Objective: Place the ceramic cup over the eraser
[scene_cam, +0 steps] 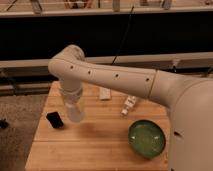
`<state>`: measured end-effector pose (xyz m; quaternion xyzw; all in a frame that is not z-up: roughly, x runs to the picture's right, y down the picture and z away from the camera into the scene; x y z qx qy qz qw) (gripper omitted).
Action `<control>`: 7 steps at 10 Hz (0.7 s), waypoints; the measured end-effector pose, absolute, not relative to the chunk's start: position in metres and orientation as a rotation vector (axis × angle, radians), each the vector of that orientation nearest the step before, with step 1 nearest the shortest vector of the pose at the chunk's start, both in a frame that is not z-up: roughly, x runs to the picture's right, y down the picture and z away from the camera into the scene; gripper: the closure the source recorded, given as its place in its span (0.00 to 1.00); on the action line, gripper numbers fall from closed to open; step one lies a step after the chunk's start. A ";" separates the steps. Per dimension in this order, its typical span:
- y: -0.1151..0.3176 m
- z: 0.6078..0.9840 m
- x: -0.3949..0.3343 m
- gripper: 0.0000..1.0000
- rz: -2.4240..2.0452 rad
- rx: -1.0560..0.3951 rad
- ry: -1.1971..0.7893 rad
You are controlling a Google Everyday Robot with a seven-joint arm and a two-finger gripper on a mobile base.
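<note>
Looking at my feed, I'd call this job roughly halfway done, maybe a bit more. I've got the gripper (75, 114) hanging over the left part of the wooden table (100, 145), just right of the eraser (55, 119), and the pale tapered thing at its tip looks to me like the ceramic cup (75, 113). It seems to be carried there, but honestly I can't tell how the gripper is clamped on it, since the wrist hides that bit. The eraser sits bare near the left edge of the table, tilted a little, with nothing over it yet. So what's left, as I read it: shift the cup a touch further left until it's straight above the black block, lower it, let go. The green bowl (146, 138) is well off to the right and near me, and the white bottle (129, 104) and beige block (104, 93) sit further back, none of them in the way.
</note>
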<state>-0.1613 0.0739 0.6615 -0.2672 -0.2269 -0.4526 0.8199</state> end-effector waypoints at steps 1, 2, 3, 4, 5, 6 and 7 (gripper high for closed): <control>0.071 0.661 -0.171 1.00 -0.980 -0.564 -0.500; 0.070 0.661 -0.179 1.00 -0.997 -0.564 -0.514; 0.069 0.662 -0.193 1.00 -1.018 -0.560 -0.538; 0.069 0.663 -0.205 1.00 -1.035 -0.557 -0.555; 0.070 0.664 -0.214 1.00 -1.053 -0.556 -0.571; 0.071 0.666 -0.218 1.00 -1.064 -0.559 -0.578; 0.072 0.667 -0.231 1.00 -1.086 -0.560 -0.595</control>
